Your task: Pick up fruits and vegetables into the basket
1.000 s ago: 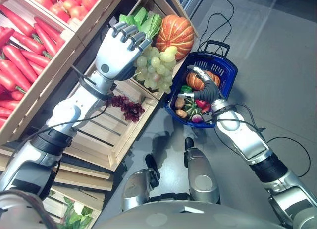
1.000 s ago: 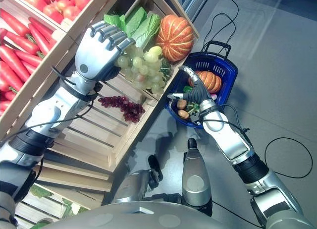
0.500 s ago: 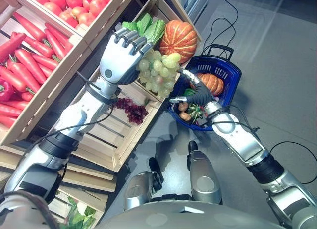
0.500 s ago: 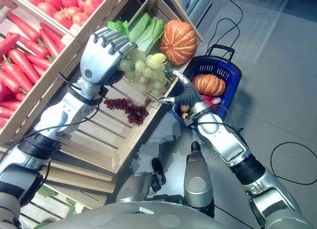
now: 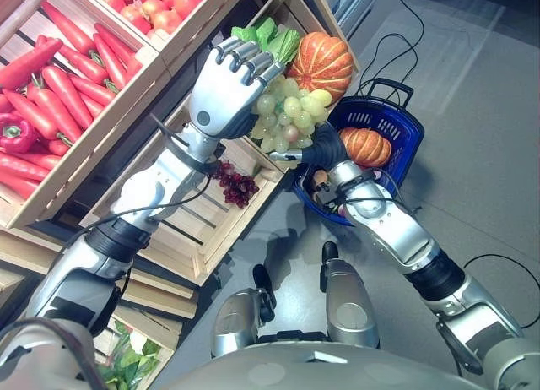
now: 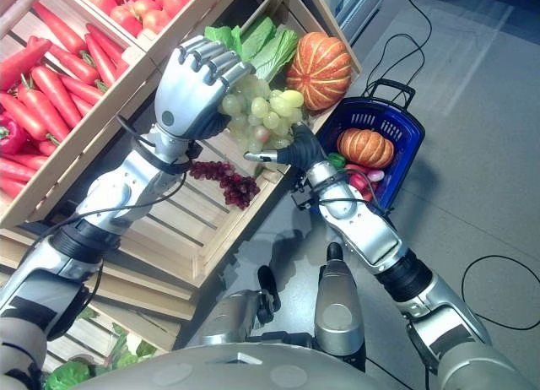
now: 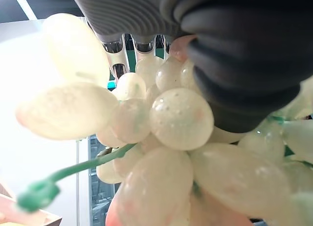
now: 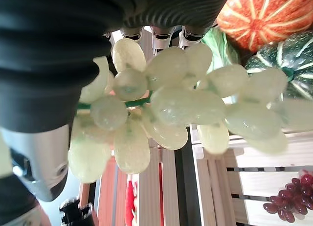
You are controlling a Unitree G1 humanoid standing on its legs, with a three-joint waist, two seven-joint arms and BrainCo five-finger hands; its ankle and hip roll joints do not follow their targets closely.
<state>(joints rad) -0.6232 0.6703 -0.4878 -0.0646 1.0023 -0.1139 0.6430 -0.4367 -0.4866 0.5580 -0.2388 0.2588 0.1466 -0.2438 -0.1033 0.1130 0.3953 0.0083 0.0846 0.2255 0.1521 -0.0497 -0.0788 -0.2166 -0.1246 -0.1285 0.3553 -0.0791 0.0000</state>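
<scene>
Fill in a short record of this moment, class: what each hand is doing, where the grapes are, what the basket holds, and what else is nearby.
left hand: curled round the green grapes, held up over the crates
right hand: just under the green grapes, fingers out
basket: blue, on the floor, holding a small pumpkin and other produce
crates: big pumpkin, lettuce, purple grapes, red chili peppers
step left: green grapes not yet in the basket

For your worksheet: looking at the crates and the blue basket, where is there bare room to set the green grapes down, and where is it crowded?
Free: the bare slats of the lower crate, beside the purple grapes, and the floor right of the blue basket. Crowded: the basket, holding a small pumpkin and other produce; the crate with lettuce and the large pumpkin; the red chili pepper crate.
</scene>
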